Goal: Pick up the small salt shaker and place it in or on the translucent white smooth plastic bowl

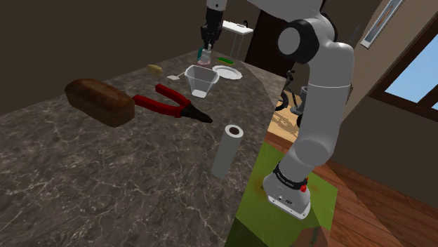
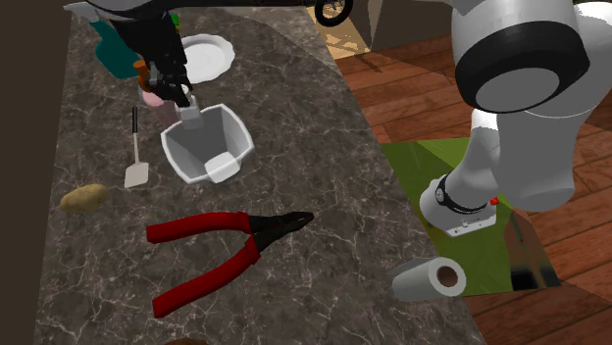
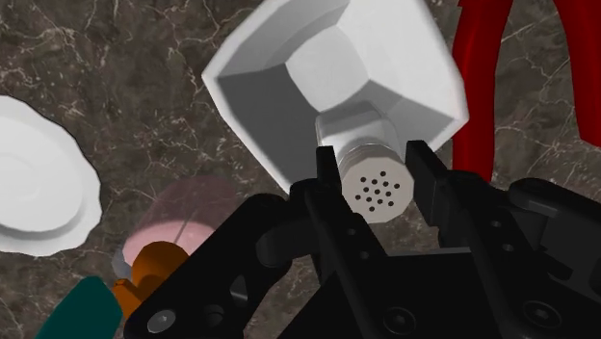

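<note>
The small salt shaker [image 3: 374, 183], grey with a perforated top, sits clasped between my two black fingers [image 3: 328, 189]. My gripper [image 3: 376, 171] is shut on it and hangs over the rim of the white bowl [image 3: 246, 91]. In the second exterior view the shaker [image 2: 190, 117] is just above the far edge of the bowl [image 2: 175, 155], held by the gripper [image 2: 184, 98]. In the shoulder view the gripper [image 1: 206, 46] hovers a little above and behind the bowl [image 1: 202, 83], which stands upright on the dark marble counter.
Red-handled pliers [image 2: 221, 250] lie in front of the bowl. A white plate [image 2: 204, 56], a pink cup [image 2: 155, 103] and a teal bottle [image 2: 113, 49] stand behind it. A spatula [image 2: 135, 165], a potato [image 2: 84, 198], a bread loaf [image 1: 100, 102] and a paper roll [image 1: 227, 149] also rest on the counter.
</note>
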